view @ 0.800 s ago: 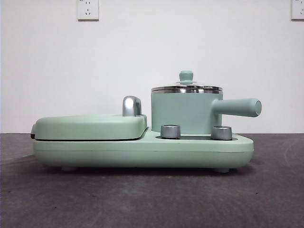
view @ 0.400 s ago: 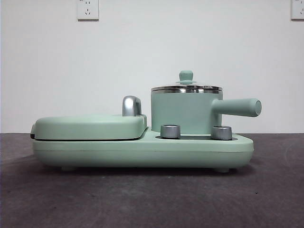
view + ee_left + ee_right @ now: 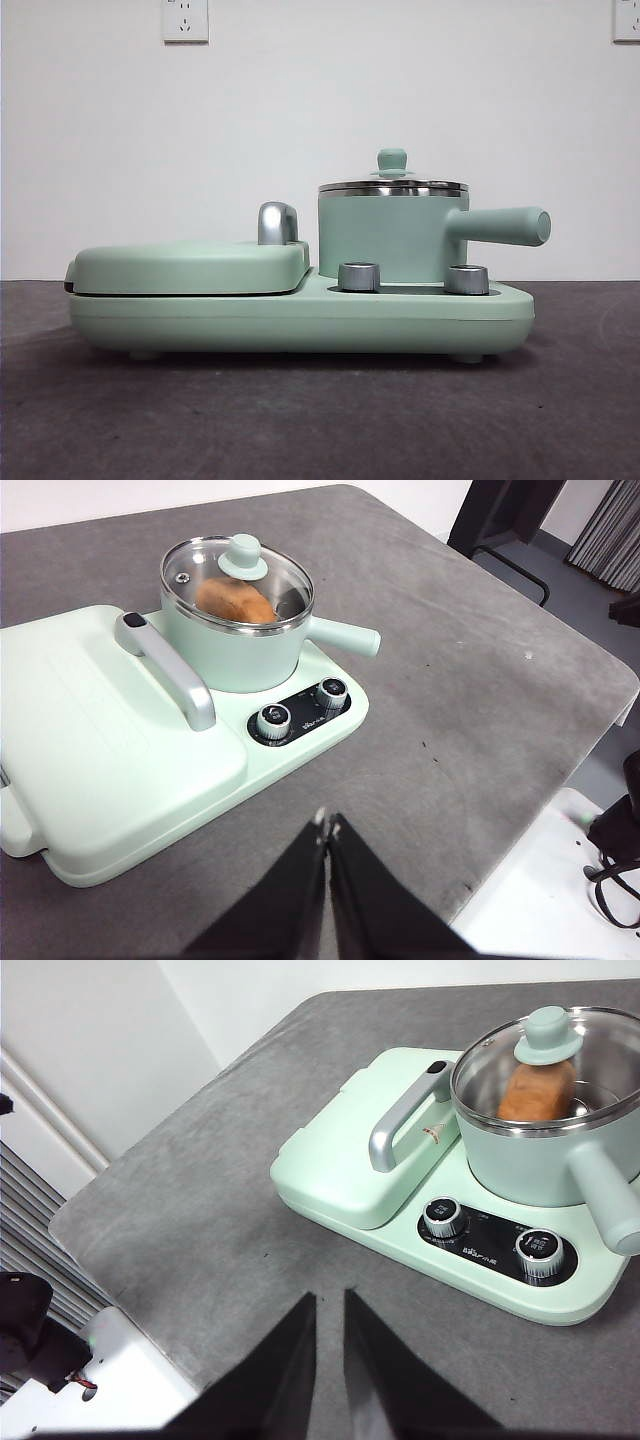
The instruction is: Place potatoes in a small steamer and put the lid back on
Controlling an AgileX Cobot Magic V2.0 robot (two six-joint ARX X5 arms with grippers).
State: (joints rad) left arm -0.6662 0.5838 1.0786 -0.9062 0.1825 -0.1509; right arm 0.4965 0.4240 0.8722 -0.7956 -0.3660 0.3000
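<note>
Both grippers hang clear above the grey table (image 3: 480,710): left gripper (image 3: 327,825) pressed together, right gripper (image 3: 329,1300) slightly parted, each empty. Potato (image 3: 235,600) sits inside the small steamer (image 3: 392,238) under the lid (image 3: 392,184), beside the closed griddle plate (image 3: 190,266) and two dials (image 3: 445,1216).

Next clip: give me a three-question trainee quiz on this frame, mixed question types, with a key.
1. True or false: the lid sits on the small steamer.
2. Where is the potato? A) on the table B) inside the steamer C) in a gripper
3. Fill in: the left gripper is ____, holding nothing, clear of the appliance.

Key: 1 true; 2 B; 3 shut.
</note>
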